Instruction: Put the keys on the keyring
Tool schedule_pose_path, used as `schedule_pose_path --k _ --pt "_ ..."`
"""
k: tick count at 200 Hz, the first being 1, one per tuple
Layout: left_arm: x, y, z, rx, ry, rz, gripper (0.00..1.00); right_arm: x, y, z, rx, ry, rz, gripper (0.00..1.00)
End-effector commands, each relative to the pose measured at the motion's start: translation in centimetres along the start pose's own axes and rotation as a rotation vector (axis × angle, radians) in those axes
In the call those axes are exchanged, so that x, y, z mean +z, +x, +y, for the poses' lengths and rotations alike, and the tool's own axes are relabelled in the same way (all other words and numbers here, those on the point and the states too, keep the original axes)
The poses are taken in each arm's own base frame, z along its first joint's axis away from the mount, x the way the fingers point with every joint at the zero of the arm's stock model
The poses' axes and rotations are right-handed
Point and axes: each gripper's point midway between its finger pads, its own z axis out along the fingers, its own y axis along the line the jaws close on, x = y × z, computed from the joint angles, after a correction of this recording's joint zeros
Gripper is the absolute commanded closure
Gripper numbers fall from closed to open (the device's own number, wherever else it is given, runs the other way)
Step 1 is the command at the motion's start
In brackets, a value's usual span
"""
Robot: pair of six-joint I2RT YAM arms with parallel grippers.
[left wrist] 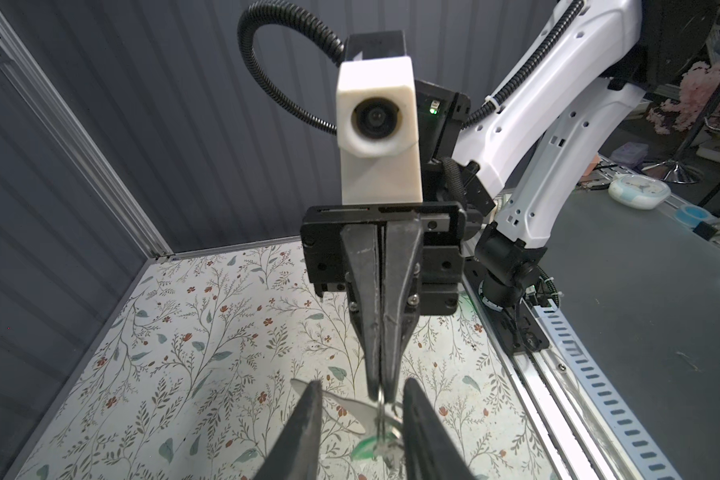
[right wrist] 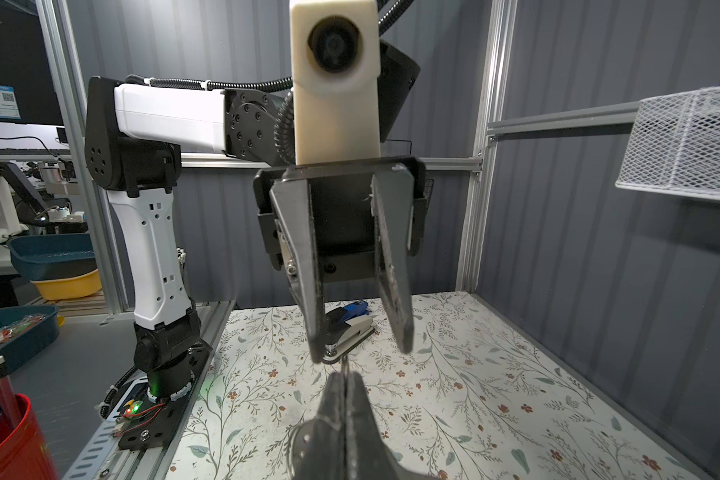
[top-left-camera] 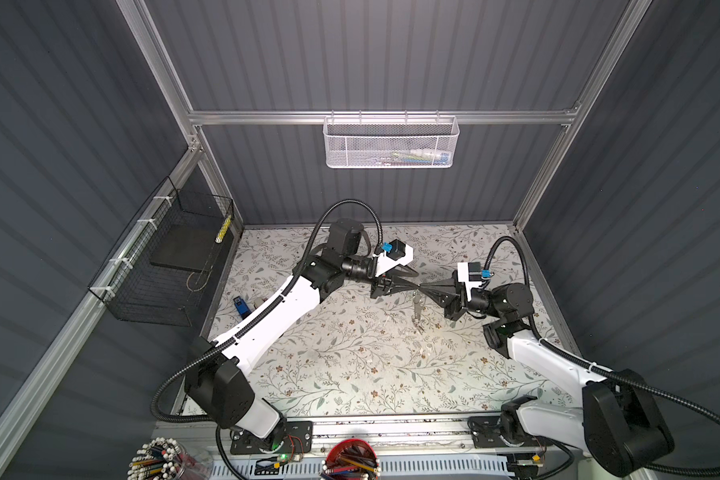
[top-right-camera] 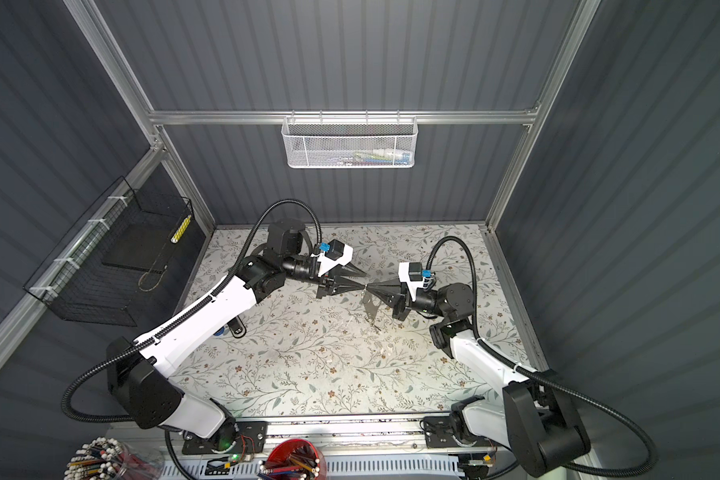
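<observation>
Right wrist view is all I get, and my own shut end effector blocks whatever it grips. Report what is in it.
Observer: The left wrist view shows the right end effector pinching a thin silver metal loop.
Operator: Say what is under that loop.
Observer: A green plastic tag hangs just below it.
Operator: Now give me that spot from above.
Observer: In a top view a flat grey piece hangs under the point where the open left end effector meets the right one.
</observation>
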Motion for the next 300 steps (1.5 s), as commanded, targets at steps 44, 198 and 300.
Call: schedule_pose_path --k 44,198,300 --pt "0.4 1.2 -0.1 -0.033 0.017 0.072 0.7 0.2 -2.1 0.4 -0.076 -0.02 -0.042 1.0" --pt "0.3 2.7 -0.6 -0.051 0.045 0.265 1.0 -0.5 0.1 0.1 -0.107 0.061 0.153 0.81" --pt "1.3 3.5 -1.2 0.02 0.045 0.472 1.0 -1.4 1.3 0.0 -0.116 0.105 0.299 0.77"
